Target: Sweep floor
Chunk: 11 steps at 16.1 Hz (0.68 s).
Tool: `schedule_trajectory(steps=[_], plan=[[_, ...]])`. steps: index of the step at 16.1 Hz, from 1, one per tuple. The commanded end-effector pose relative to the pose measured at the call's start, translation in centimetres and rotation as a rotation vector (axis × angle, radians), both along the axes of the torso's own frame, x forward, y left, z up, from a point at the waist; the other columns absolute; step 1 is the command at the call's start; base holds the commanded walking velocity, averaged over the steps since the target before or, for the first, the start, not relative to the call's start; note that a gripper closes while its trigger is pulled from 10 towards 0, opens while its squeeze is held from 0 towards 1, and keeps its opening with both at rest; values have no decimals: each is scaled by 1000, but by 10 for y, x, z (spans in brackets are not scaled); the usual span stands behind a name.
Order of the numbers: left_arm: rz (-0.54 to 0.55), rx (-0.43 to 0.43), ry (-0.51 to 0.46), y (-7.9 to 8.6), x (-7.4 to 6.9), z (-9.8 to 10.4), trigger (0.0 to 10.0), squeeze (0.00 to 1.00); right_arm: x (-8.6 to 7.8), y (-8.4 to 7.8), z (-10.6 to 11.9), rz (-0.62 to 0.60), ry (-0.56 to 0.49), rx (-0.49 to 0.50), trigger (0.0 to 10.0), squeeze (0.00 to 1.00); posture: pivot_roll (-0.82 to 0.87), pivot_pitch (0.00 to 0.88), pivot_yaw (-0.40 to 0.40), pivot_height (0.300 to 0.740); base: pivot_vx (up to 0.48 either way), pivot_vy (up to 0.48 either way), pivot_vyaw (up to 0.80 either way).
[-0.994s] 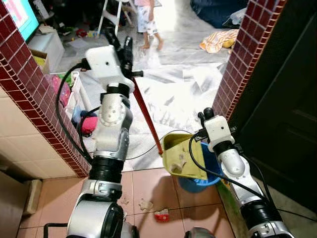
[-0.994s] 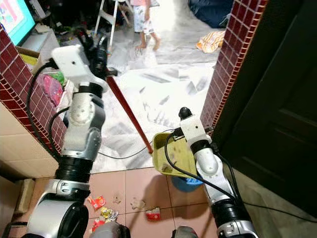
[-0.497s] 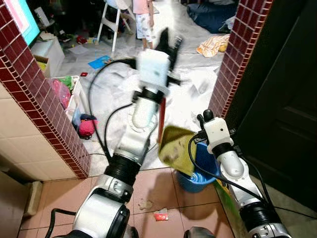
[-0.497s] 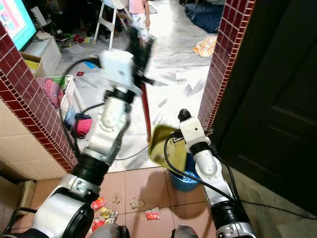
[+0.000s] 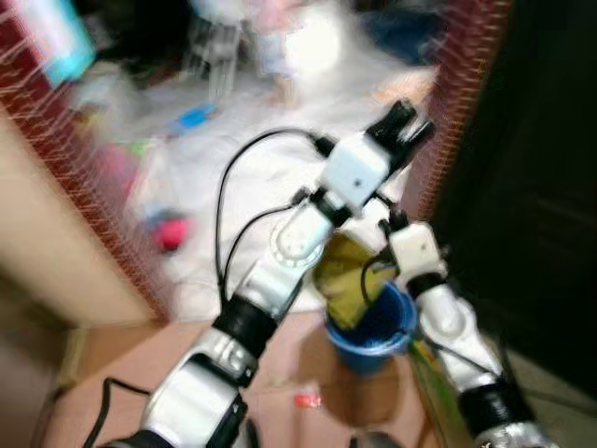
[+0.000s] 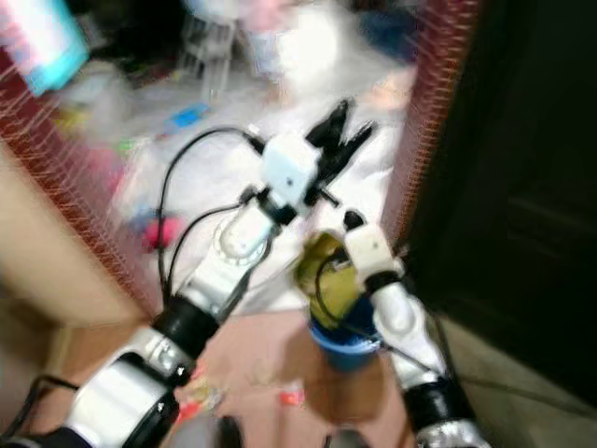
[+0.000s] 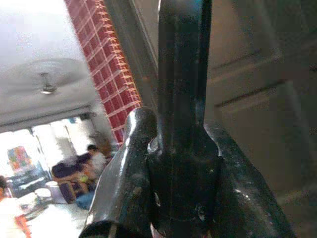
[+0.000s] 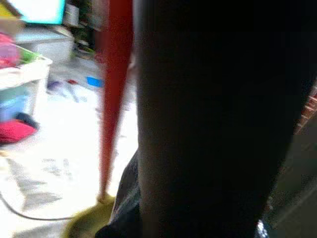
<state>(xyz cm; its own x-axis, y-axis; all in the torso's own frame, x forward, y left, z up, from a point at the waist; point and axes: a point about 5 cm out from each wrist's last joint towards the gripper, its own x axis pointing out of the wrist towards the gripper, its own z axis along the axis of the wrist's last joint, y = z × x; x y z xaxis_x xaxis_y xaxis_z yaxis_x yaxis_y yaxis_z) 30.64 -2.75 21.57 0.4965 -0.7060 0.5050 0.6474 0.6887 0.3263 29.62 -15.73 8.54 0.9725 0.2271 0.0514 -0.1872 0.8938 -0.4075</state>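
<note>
Above the blue bucket (image 5: 378,327), the yellow dustpan (image 5: 343,280) hangs beneath the left gripper (image 6: 338,138); grip unclear.

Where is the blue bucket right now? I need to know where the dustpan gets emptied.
In the head views the blue bucket stands on the floor at the robot's right, by the red-tiled doorway pillar, directly beneath the yellow dustpan.

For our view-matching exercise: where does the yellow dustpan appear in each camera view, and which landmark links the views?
Left eye view: the dustpan is at the centre, just above the blue bucket.
Right eye view: at the centre, above the same bucket.
Left wrist view: this camera faces the dark door, away from it.
Right wrist view: its blurred yellow rim is at the foot of the red handle.
Shared landmark: red-brick pillar.
</note>
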Motion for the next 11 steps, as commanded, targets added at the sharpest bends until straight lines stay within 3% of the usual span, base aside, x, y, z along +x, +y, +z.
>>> schedule_trajectory(steps=[1, 2, 4, 7, 8, 9, 11], plan=[[-186, 31, -96, -36, -24, 21, 10000, 0, 6, 6, 17, 29, -85, -2, 10000, 0, -93, 0, 49, 740, 0, 0, 0], [-212, 38, -102, -37, -27, 22, 10000, 0, 6, 6, 17, 29, -85, -3, 10000, 0, -93, 0, 49, 740, 0, 0, 0], [-343, 136, -225, -46, -44, 29, 10000, 0, 7, 8, 17, 36, -84, -6, 10000, 0, -87, 0, 45, 740, 0, 0, 0], [-368, 153, -239, -45, -45, 31, 10000, 0, 8, 10, 17, 43, -86, -12, 10000, 0, -89, 0, 45, 740, 0, 0, 0], [-348, 147, -239, -43, -42, 33, 10000, 0, 8, 10, 17, 43, -86, -13, 10000, 0, -89, 0, 45, 740, 0, 0, 0], [-243, 87, -214, -33, -28, 42, 10000, 0, 7, 8, 16, 41, -83, -14, 10000, 0, -91, 0, 45, 740, 0, 0, 0], [-142, -29, -168, -17, -13, 61, 10000, 0, 5, 8, 14, 44, -78, -16, 10000, 0, -89, 0, 44, 740, 0, 0, 0]])
